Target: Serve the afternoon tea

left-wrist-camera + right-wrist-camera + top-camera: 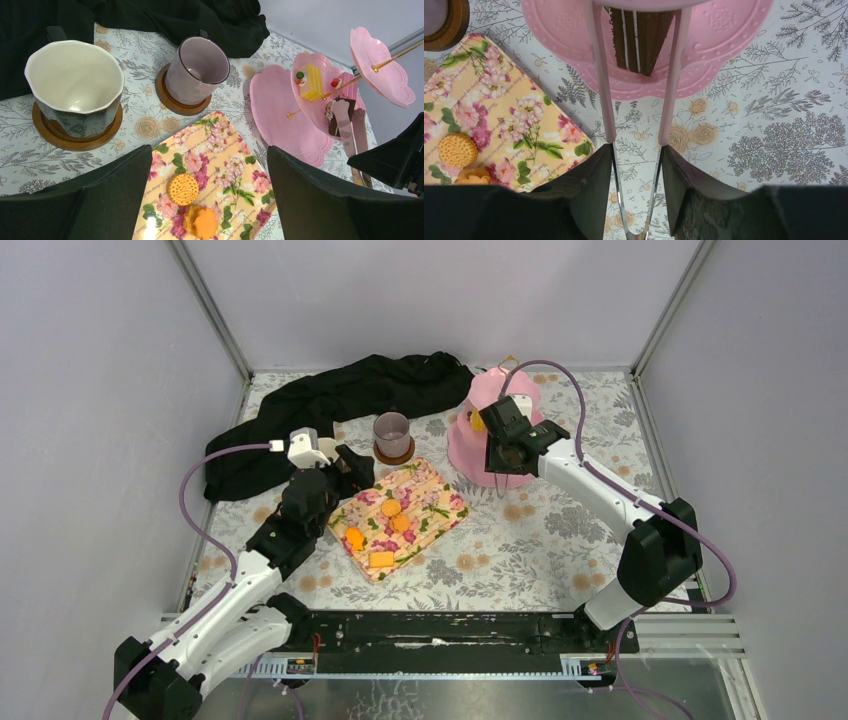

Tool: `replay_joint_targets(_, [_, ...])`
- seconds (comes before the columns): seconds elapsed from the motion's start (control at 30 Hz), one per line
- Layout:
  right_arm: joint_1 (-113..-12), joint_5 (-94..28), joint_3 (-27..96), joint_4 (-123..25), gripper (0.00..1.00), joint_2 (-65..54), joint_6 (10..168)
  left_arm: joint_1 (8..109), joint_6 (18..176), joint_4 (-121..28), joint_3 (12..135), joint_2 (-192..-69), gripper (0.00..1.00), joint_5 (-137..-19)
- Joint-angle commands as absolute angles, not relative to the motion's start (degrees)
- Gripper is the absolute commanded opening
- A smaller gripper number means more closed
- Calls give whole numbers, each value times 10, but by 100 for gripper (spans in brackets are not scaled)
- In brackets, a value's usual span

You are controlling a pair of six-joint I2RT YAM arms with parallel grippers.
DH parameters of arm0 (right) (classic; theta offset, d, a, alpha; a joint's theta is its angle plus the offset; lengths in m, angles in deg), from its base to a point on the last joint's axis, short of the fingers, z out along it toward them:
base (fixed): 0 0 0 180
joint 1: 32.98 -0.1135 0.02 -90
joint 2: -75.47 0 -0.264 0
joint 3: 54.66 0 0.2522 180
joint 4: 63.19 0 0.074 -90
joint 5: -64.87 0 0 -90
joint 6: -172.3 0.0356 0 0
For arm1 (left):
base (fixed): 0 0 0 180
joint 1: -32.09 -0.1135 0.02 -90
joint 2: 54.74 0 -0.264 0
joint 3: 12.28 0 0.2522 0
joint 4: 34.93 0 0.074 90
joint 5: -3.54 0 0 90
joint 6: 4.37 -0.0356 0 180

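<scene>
Tongs (600, 75), pink, clamped between the fingers of right gripper (636, 195); their arms straddle brown cake slice (639, 40) on a tier of the pink stand (734, 30), contact with cake not resolvable. Left gripper (210, 200): fingers wide apart, holding nothing, above floral napkin (220, 145) on table (784, 125). Orange biscuits (183, 189) lie on napkin. Yellow cake (312, 82) sits on stand. Cream-lined dark mug (75, 85) and mauve-grey mug (195, 70) upright on wooden coasters (65, 142), beside napkin.
</scene>
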State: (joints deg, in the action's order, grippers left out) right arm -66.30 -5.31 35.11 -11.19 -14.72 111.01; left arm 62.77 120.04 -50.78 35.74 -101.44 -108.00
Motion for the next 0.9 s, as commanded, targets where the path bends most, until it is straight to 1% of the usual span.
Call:
replay_joint_targets(0.0, [-659, -59, 368, -119, 47, -118, 1103, 622, 1206, -461, 356, -1014, 92, -1078])
replay_joint_targets(0.6, [-663, -68, 320, -118, 47, -66, 1115, 621, 1208, -460, 356, -1015, 91, -1077])
replay_joint_targets(0.87, [-707, -42, 294, -110, 47, -33, 1130, 621, 1207, -460, 355, -1015, 91, -1078])
